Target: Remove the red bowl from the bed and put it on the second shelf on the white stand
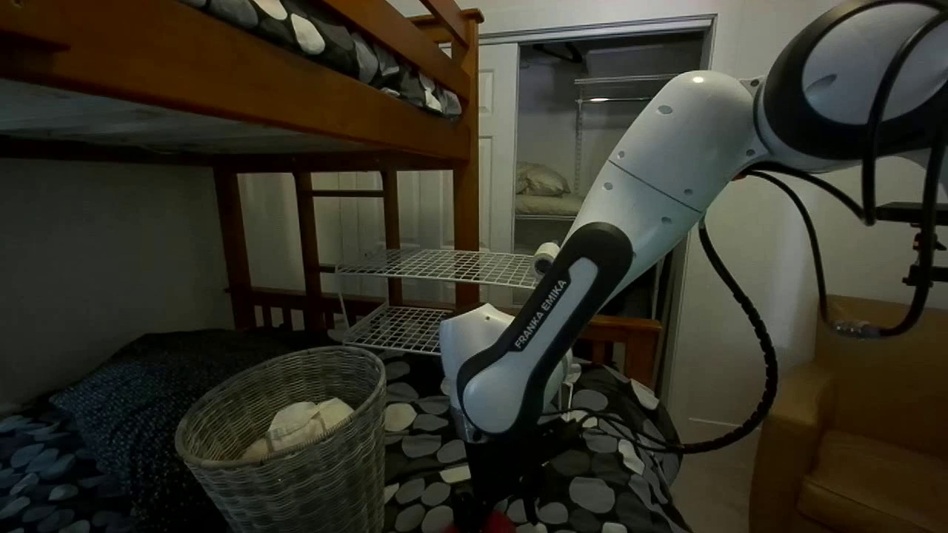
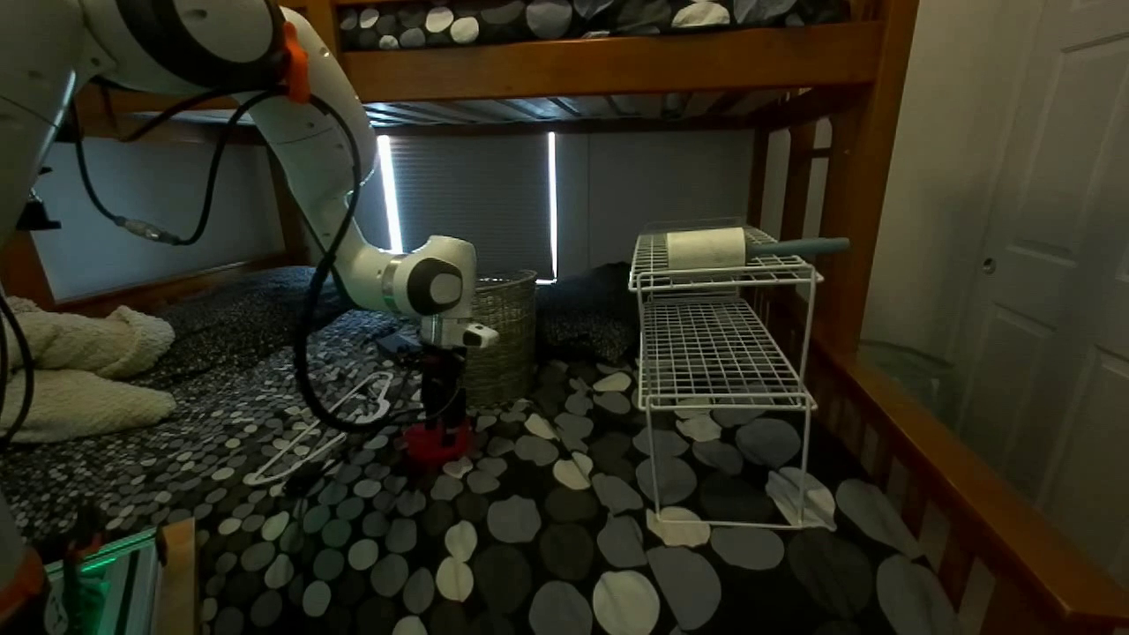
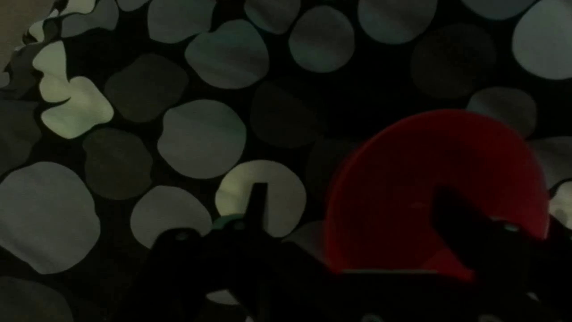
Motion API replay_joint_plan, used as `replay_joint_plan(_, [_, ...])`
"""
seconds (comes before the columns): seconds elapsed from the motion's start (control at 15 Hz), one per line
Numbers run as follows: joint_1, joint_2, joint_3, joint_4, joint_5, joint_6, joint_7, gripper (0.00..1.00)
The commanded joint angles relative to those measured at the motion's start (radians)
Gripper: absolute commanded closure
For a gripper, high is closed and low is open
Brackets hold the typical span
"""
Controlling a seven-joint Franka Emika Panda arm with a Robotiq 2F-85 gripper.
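The red bowl (image 3: 393,179) sits on the bed's dark dotted cover (image 2: 512,564). It also shows in both exterior views (image 2: 428,448) (image 1: 498,524), partly hidden by the gripper. My gripper (image 3: 351,190) points down and is open. In the wrist view its left finger is outside the bowl over the cover, and its right finger is over or inside the bowl, so the bowl's left rim lies between them. The white stand (image 2: 810,335) stands on the bed. Its second shelf (image 2: 719,357) is a white wire grid below the top tier, with nothing on it.
A grey wicker basket (image 1: 296,474) with cloth inside stands close to the arm. A white hanger (image 2: 379,401) lies on the cover beside the gripper. A white roller (image 2: 706,249) lies on the stand's top tier. The upper bunk's beam (image 2: 609,72) runs overhead.
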Motion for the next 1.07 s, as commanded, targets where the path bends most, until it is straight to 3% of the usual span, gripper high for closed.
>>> replay_joint_plan(0.0, [0.033, 0.044, -0.036, 0.025, -0.022, 0.019, 0.075, 0.40])
replay_joint_plan(0.53, [0.040, 0.036, -0.070, 0.012, -0.034, 0.007, 0.147, 1.00])
replay_joint_plan(0.8, [0.018, 0.026, -0.047, -0.001, -0.018, 0.018, 0.101, 0.99])
replay_joint_plan(1.0, [-0.057, -0.042, -0.032, -0.081, 0.110, 0.059, 0.103, 0.99])
